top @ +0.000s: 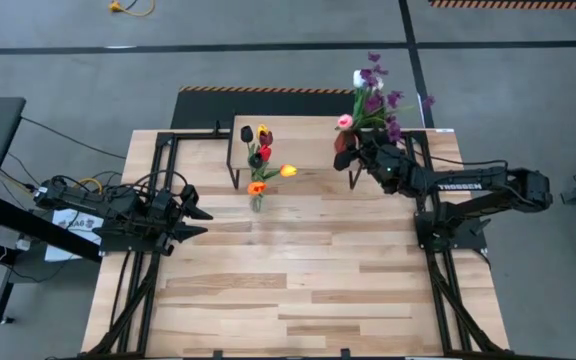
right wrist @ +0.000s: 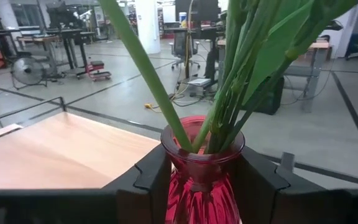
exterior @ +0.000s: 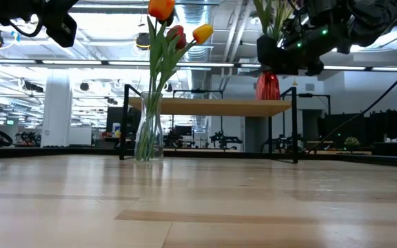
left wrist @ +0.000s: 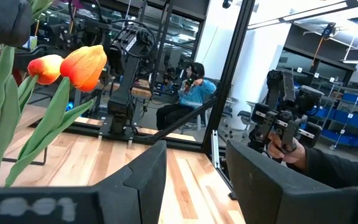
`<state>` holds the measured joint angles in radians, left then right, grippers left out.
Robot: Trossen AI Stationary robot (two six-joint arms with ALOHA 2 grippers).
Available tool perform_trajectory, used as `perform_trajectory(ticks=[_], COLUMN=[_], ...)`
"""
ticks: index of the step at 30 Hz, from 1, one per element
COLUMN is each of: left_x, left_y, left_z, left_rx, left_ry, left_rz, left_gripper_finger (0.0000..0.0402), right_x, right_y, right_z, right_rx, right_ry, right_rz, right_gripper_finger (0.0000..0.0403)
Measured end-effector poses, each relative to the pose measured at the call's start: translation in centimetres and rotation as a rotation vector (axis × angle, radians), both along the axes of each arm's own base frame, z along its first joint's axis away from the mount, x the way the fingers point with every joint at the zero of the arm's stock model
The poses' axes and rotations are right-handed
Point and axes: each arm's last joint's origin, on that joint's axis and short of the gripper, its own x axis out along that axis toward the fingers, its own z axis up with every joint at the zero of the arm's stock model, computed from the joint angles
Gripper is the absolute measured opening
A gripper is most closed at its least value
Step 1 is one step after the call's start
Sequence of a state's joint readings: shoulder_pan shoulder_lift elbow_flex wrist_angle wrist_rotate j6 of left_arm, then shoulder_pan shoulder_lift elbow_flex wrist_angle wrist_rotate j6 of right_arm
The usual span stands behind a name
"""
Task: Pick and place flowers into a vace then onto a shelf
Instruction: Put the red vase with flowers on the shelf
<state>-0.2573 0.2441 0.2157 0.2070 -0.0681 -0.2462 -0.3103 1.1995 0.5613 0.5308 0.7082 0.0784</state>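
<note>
A red glass vase (right wrist: 201, 180) holding purple and pink flowers (top: 373, 95) on green stems (right wrist: 229, 81) is at the right end of the shelf (exterior: 212, 107). My right gripper (top: 356, 155) is shut on it. In the low view the vase's base (exterior: 268, 95) is level with the shelf top; whether it rests there I cannot tell. A clear glass vase (exterior: 149, 138) of red, orange and yellow tulips (top: 261, 160) stands on the table before the shelf's left legs. My left gripper (left wrist: 194, 180) hangs open over the table's left side, touching nothing. My right gripper pinches the red vase between its two fingers (right wrist: 145, 180), one on each side of the shoulder just under the rim (right wrist: 178, 168). The fingers come in level from the table's right side. The vase stays upright with the flowers rising above the fingers.
Black frame rails (top: 153, 180) run along the table's left and right sides. The wide near half of the tabletop (top: 298, 290) is bare wood. Beyond the table a person (left wrist: 194, 87) sits, and a hand (left wrist: 288, 149) holds a device.
</note>
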Motion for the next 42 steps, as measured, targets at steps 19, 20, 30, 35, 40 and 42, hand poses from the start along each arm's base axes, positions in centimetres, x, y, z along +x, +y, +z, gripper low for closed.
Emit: perform_trajectory(ticks=[19, 20, 30, 35, 40, 42], left_x=[0.0, 0.0, 0.02, 0.01, 0.02, 0.02], left_y=[0.0, 0.0, 0.0, 0.0, -0.01, -0.01], left_z=[-0.01, -0.01, -0.08, -0.08, -0.1, -0.11], left_rx=[0.0, 0.0, 0.002, 0.002, 0.003, 0.003], left_ry=[0.001, 0.001, 0.008, 0.008, 0.01, 0.011], left_rz=[0.0, 0.0, 0.0, 0.0, 0.0, 0.0], left_gripper_finger=[0.0155, 0.0155, 0.0155, 0.0155, 0.0155, 0.0155], right_x=[-0.04, -0.03, -0.07, 0.11, 0.26, 0.26], right_y=[-0.12, -0.09, -0.03, 0.29, 0.71, 0.79], right_z=[0.05, 0.05, -0.65, -0.62, -0.62, -0.59], right_rx=[0.0, -0.001, 0.028, 0.029, 0.024, 0.014], right_ry=[-0.003, -0.002, 0.074, 0.071, 0.078, 0.09], right_rz=[-0.002, 0.0, 0.026, 0.064, 0.082, 0.084], right_gripper_finger=[0.019, 0.0191, 0.0207, 0.0242, 0.026, 0.026])
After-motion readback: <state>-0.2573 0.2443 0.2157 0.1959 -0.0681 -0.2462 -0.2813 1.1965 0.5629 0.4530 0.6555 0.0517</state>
